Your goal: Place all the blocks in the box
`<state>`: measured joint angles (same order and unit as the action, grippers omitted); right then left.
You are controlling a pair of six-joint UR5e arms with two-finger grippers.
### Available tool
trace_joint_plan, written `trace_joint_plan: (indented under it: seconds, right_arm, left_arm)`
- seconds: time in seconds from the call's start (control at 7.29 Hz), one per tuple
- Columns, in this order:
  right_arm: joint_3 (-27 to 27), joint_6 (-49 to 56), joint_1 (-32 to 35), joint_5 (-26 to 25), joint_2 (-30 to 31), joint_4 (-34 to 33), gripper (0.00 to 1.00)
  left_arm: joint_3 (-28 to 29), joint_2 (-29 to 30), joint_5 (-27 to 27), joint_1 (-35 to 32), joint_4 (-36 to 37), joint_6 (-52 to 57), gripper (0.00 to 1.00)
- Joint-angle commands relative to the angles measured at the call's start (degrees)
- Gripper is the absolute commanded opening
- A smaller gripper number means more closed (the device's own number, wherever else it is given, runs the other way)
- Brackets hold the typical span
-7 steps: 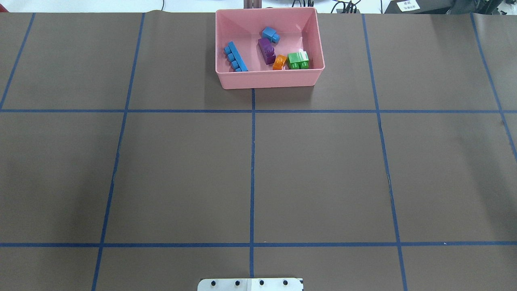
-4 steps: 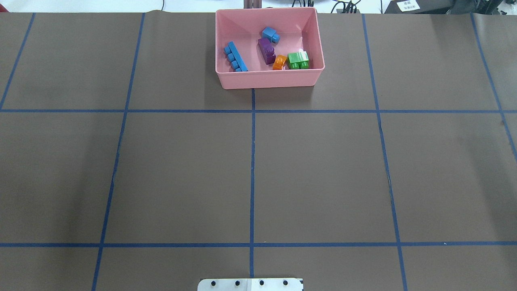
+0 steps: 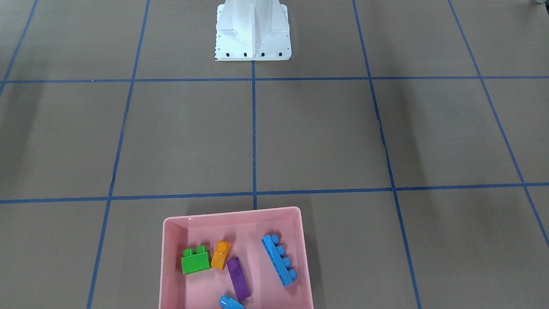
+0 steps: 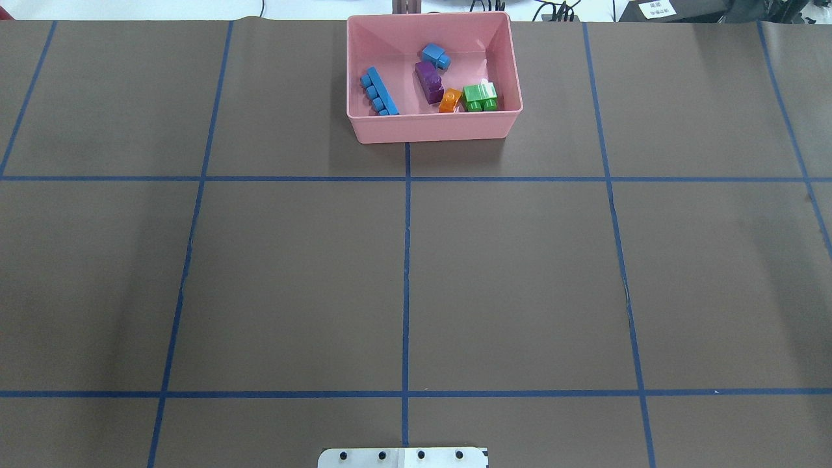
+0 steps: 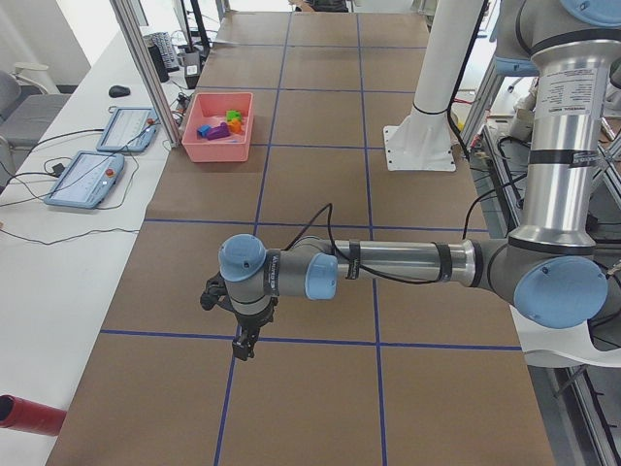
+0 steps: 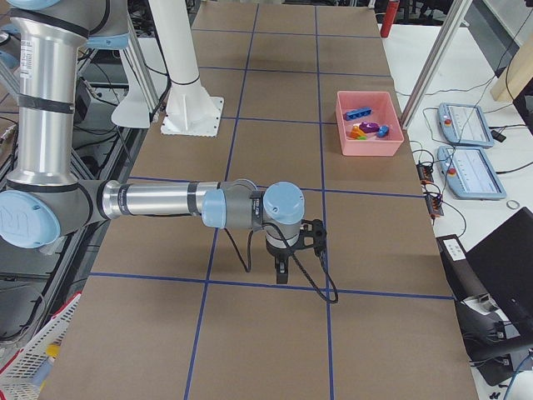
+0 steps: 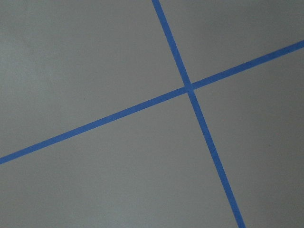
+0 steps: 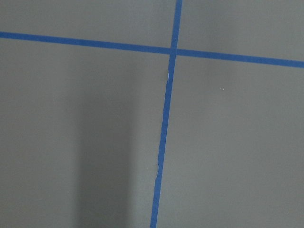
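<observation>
Hovering over the desk [image 4: 520,273], my left tool [image 5: 243,347] and right tool [image 6: 281,272] show only side-on; I cannot tell how open either is. Close together, the box [image 4: 430,129] holds the orange block [image 4: 450,100], purple block [image 4: 429,82], green block [image 4: 481,97], small blue block [image 4: 435,56] and long blue block [image 4: 379,91].

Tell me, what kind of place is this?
Probably a robotics lab: a robot arm reaches over a table gridded with blue tape, and control tablets lie on a bench alongside.
</observation>
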<state>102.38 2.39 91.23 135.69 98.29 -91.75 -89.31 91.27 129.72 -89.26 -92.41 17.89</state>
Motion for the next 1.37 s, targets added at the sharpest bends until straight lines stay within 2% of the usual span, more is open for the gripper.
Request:
trace_joint_plan:
  seconds: [0.0,0.96,1.23]
  right_arm:
    - [-0.6,-2.92,0.0,0.1,0.15,2.81,1.0]
    - [-1.04,-3.01,-0.09,-0.07,-0.03,2.9,1.0]
    - [-1.39,-6.24,-0.09,-0.16,-0.03,2.9,1.0]
  left_arm:
    - [-3.92,0.31,-0.08,-0.3,5.54,-0.39,1.0]
    - [-2.89,0.14,-0.34,-0.3,5.57,-0.66,1.0]
    - [-2.98,0.23,-0.52,-0.3,5.66,-1.7,1.0]
